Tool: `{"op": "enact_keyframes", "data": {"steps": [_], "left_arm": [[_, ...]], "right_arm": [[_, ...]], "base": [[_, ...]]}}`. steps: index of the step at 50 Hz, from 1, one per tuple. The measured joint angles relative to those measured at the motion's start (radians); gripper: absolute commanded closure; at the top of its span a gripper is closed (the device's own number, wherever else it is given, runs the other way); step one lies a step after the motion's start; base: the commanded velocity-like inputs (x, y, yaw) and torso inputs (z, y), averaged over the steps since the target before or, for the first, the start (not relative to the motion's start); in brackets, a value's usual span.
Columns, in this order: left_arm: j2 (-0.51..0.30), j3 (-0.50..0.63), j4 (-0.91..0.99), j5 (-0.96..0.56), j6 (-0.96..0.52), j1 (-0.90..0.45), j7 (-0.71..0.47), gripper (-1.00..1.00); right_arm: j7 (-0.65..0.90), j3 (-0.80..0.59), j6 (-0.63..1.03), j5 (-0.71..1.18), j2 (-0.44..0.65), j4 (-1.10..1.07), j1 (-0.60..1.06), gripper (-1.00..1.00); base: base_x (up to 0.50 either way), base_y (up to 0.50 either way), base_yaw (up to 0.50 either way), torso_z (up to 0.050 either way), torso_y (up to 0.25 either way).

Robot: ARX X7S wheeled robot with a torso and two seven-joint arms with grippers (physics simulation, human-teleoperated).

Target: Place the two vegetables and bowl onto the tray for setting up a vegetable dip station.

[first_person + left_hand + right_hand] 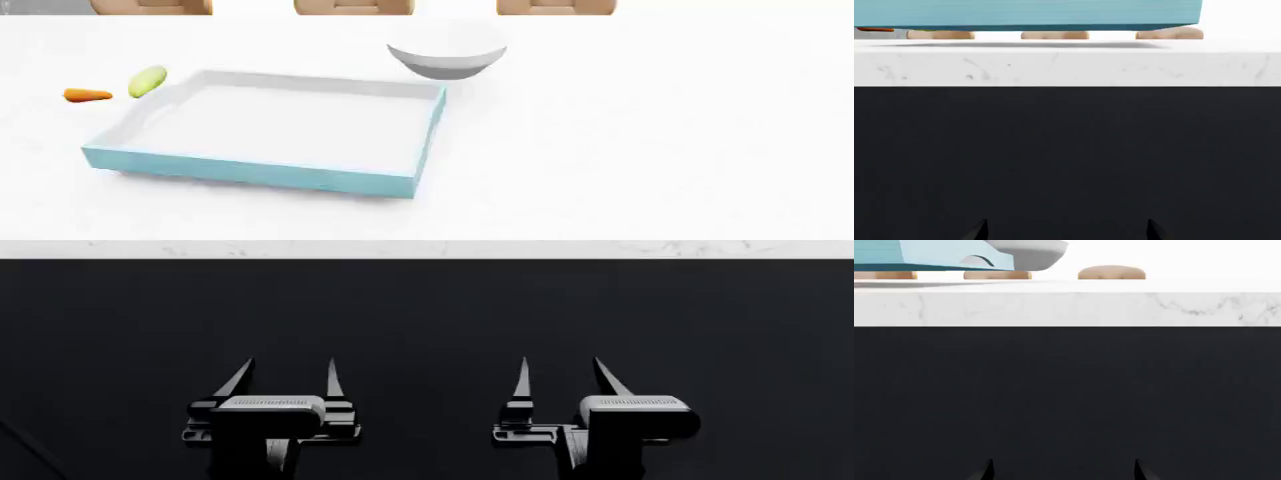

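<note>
The tray (267,175), white inside with light blue walls, lies on the white counter at the left; its blue wall runs along the top of the left wrist view (1027,14) and shows in the right wrist view (934,255). The orange carrot (88,96) and pale green cucumber (147,81) lie on the counter beyond the tray's far left corner. The white bowl (447,53) stands just beyond the tray's far right corner, also in the right wrist view (1031,252). My left gripper (283,375) and right gripper (561,372) are open and empty, low in front of the counter's dark face.
The white marble counter edge (427,249) tops a black cabinet front (427,320). Tan chair backs (354,6) stand beyond the far side of the counter.
</note>
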Motion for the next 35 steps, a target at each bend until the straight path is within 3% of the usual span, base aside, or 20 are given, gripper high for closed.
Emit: {"op": "enact_keyframes", "data": {"steps": [7, 12, 17, 21, 28, 32, 35], "left_arm": [[-0.022, 0.020, 0.018, -0.003, -0.018, 0.006, 0.000, -1.00], [-0.077, 0.047, 0.130, -0.042, -0.081, 0.045, 0.065, -1.00], [-0.171, 0.045, 0.307, -0.112, -0.216, 0.059, 0.144, -1.00], [-0.268, 0.002, 0.461, -0.205, -0.390, 0.002, 0.203, -1.00], [-0.434, -0.148, 0.627, -0.468, -0.764, -0.265, 0.282, -1.00], [-0.536, -0.184, 0.642, -0.577, -0.925, -0.476, 0.320, -1.00], [-0.612, -0.163, 0.613, -0.612, -0.999, -0.644, 0.352, -1.00]], "right_arm": [[-0.016, -0.024, 0.052, 0.022, 0.025, -0.070, -0.012, -1.00], [-0.083, -0.052, 0.148, 0.072, 0.087, -0.217, -0.066, -1.00], [-0.153, -0.039, 0.342, 0.175, 0.188, -0.455, -0.113, -1.00], [-0.136, 0.050, 0.567, 0.383, 0.317, -0.645, -0.065, -1.00], [0.054, 0.138, 0.783, 1.005, 0.646, -0.742, 0.240, -1.00], [0.102, 0.065, 0.893, 1.338, 0.797, -0.689, 0.559, -1.00], [0.093, -0.011, 0.994, 1.469, 0.852, -0.603, 0.817, -1.00]], "base": [[0.00, 0.00, 0.00, 0.000, 0.000], [0.00, 0.00, 0.00, 0.015, 0.043], [0.00, 0.00, 0.00, 0.045, 0.144], [0.00, 0.00, 0.00, 0.046, 0.159], [0.00, 0.00, 0.00, 0.046, 0.164], [0.00, 0.00, 0.00, 0.046, 0.164], [0.00, 0.00, 0.00, 0.045, 0.165]]}}
